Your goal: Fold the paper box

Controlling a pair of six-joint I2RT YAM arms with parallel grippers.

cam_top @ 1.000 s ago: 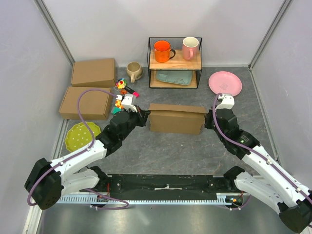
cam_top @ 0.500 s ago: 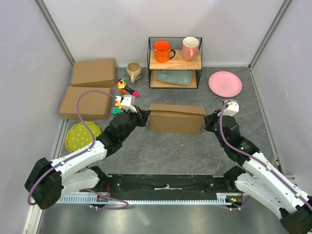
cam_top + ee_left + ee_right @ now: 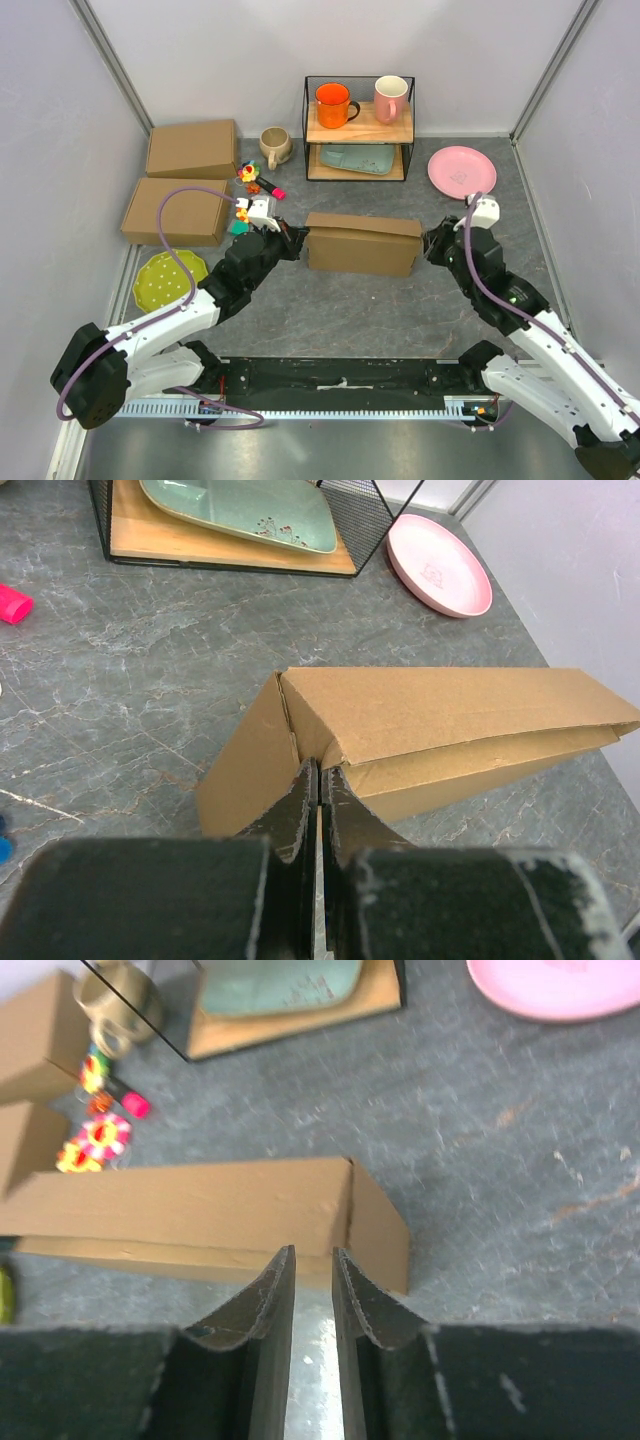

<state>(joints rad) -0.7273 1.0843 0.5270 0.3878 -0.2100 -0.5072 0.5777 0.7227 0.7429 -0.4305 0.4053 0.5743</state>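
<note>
- the paper box (image 3: 362,243) lies mid-table as a flat, closed-looking rectangle, long side running left to right, between your two grippers.
- its lid is not flush: in the left wrist view the top panel lifts off the front wall toward the right end, leaving a wedge-shaped gap.
- your left gripper (image 3: 320,780) is at the box's left end, fingers pressed to a hairline slit; you cannot tell whether cardboard is pinched between them.
- your right gripper (image 3: 312,1258) is at the box's right end, at the near corner, fingers a narrow gap apart with nothing seen held.
- the near stretch of the table (image 3: 350,310) in front of the box gives you bare grey surface to work over.
- behind the box stands the wire rack (image 3: 358,130), near its far edge; the pink plate (image 3: 461,170) lies beyond the right arm.
- to the left, two other cardboard boxes (image 3: 176,211) and the green plate (image 3: 168,277) crowd the wall side, with small colourful items (image 3: 250,180) near the left wrist.
- since a second ago, your right gripper has risen a little, turned slightly and opened partway; the box and your left arm sit as they did.
</note>
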